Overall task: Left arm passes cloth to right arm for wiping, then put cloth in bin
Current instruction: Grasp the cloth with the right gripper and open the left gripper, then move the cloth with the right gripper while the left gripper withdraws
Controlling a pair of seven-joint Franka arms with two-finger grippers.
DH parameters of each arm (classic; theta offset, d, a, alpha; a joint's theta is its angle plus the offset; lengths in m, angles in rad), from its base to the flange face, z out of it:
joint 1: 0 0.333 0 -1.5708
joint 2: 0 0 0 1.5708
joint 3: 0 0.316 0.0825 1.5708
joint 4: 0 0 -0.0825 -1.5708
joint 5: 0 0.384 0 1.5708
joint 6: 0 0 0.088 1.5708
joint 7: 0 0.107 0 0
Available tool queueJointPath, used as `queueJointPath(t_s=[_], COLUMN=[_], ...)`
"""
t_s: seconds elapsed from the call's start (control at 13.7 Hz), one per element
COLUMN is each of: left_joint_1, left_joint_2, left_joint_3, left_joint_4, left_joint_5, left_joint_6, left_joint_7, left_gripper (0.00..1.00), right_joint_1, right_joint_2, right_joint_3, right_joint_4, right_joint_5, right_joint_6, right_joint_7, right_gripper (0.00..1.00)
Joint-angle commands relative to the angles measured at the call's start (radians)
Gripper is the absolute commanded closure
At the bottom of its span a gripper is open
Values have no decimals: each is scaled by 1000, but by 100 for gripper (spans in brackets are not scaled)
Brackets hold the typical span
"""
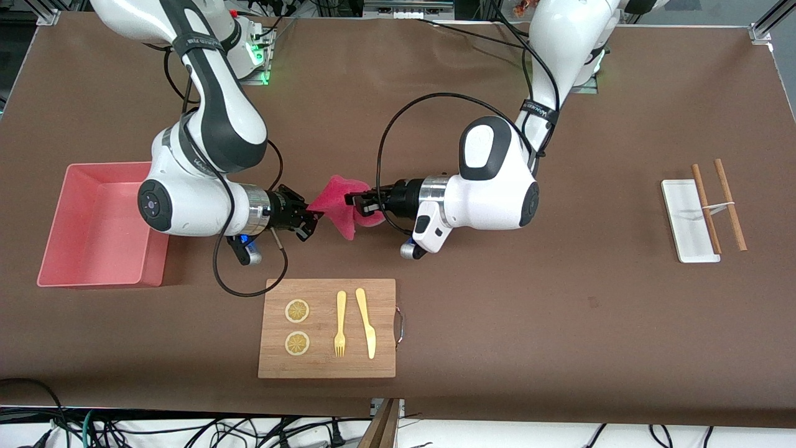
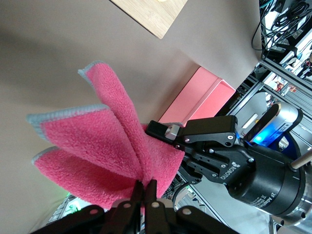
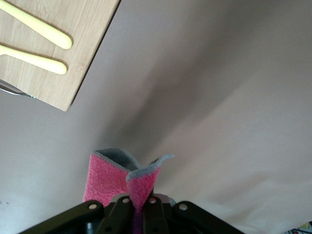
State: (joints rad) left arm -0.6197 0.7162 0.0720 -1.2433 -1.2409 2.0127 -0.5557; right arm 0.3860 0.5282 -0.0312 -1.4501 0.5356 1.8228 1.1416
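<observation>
Handover step, mid-air over the table, near the bamboo cutting board (image 1: 327,328): my left gripper (image 1: 356,201) and right gripper (image 1: 309,218) both pinch the soft magenta fleece cloth (image 1: 339,200). Next, I judge: left lets go, right carries off to wipe

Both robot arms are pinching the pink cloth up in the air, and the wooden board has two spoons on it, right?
Almost. The left tool and right tool both pinch the cloth above the table. But the front view shows a fork and a knife on the board, not two spoons.
</observation>
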Motion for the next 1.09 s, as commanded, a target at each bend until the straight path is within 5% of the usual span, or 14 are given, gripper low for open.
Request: queueJointPath(t_s=[0.0, 0.15, 0.44, 0.66, 1.02], left_joint_1=[-6, 0, 54, 84, 199], left_joint_2=[14, 11, 8, 6, -84], left_joint_3=[11, 11, 14, 17, 18], left_joint_4=[22, 19, 19, 18, -15], left_joint_5=[-29, -23, -19, -9, 205], left_joint_6=[6, 6, 1, -3, -158], left_joint_7=[7, 8, 10, 10, 77], left_gripper=[59, 0, 0, 0, 0], right_joint_1=[5, 2, 30, 92, 166], right_joint_2=[-8, -8, 10, 58, 67], right_joint_3=[-4, -6, -4, -4, -3], right_joint_4=[2, 4, -3, 2, 4], right_joint_5=[-17, -17, -37, -133, -121], right_joint_6=[-4, -4, -8, 1, 46], right_joint_7=[-11, -19, -72, -80, -69], right_gripper=[100, 100, 100, 100, 100])
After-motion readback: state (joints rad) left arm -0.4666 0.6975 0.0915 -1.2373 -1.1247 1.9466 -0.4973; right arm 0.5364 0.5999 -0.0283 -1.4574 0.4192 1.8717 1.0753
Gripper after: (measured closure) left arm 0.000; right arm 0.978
